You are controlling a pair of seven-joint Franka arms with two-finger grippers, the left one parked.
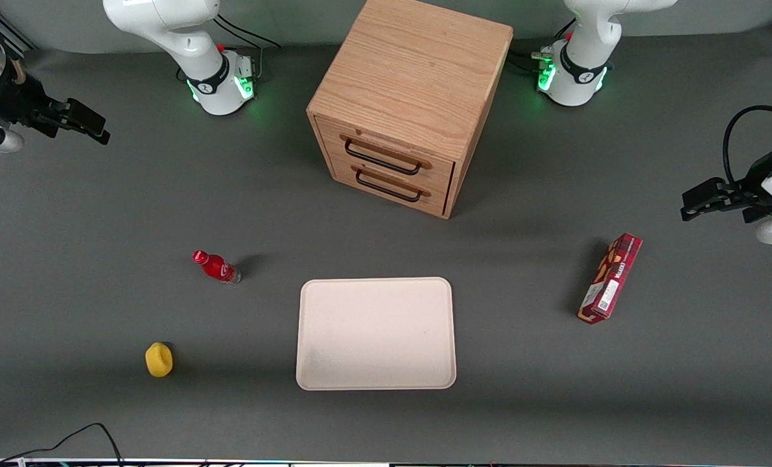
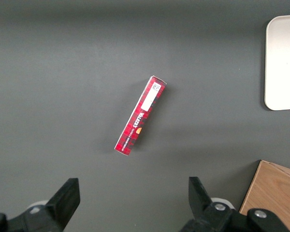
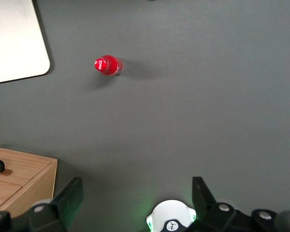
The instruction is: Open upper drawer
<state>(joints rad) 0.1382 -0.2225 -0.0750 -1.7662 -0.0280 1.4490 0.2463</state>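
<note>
The oak cabinet (image 1: 411, 84) stands at the middle of the table, its front turned toward the front camera. The upper drawer (image 1: 386, 148) is pushed in flush, with its black bar handle (image 1: 382, 159) across it. The lower drawer (image 1: 392, 183) under it is also pushed in. My right gripper (image 1: 91, 123) hangs high over the working arm's end of the table, well apart from the cabinet. In the right wrist view the gripper (image 3: 137, 198) is open, with nothing between its fingers (image 3: 70, 198). A corner of the cabinet (image 3: 24, 176) shows there.
A red bottle (image 1: 217, 266) (image 3: 108, 65) stands between the gripper's end and a cream tray (image 1: 376, 334) (image 3: 14, 43), which lies nearer the front camera than the cabinet. A yellow object (image 1: 159, 359) sits nearer still. A red box (image 1: 610, 279) (image 2: 140, 116) lies toward the parked arm's end.
</note>
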